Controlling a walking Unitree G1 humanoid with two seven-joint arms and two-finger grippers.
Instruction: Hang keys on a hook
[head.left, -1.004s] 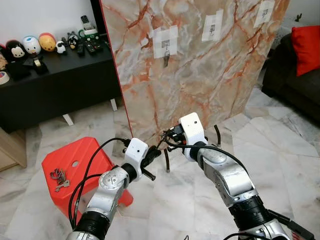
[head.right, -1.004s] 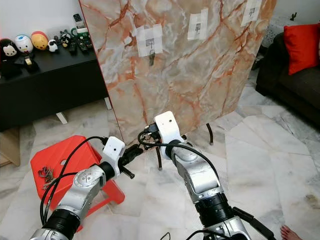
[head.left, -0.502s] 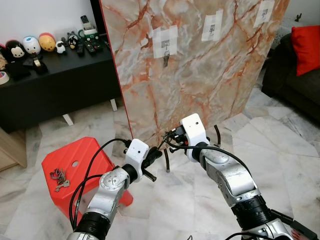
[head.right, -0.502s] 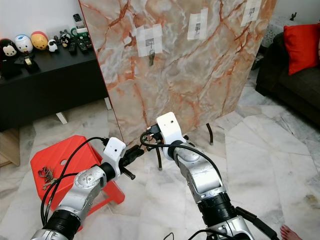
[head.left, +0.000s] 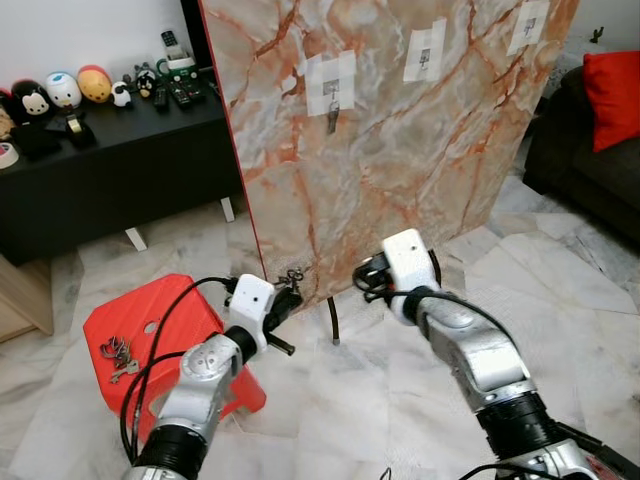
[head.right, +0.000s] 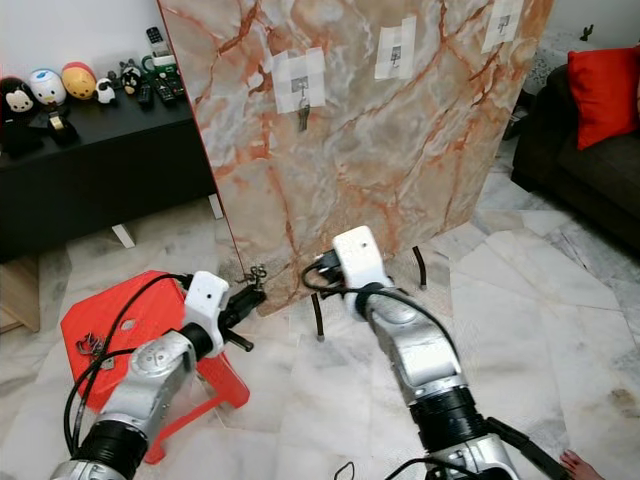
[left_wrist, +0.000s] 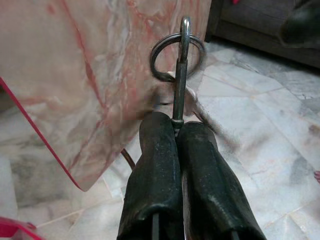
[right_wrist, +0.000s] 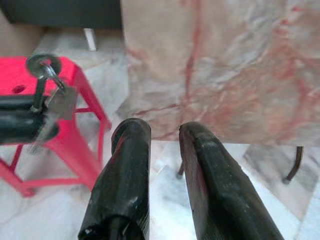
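Veined marble board (head.left: 400, 160), left gripper (left_wrist: 176, 131) pinching ringed keys (left_wrist: 178, 55)

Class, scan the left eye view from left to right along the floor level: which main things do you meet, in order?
Red stool → left gripper holding a key ring → right gripper → dark sofa.

A red stool (head.left: 160, 315) stands on the pale marble floor (head.left: 560, 300). Behind it, a black cabinet (head.left: 110, 170) carries small toy figures (head.left: 62, 90) and remote controls (head.left: 180, 90). On the right there is a dark sofa (head.left: 590, 160) with a red cushion (head.left: 612, 95).
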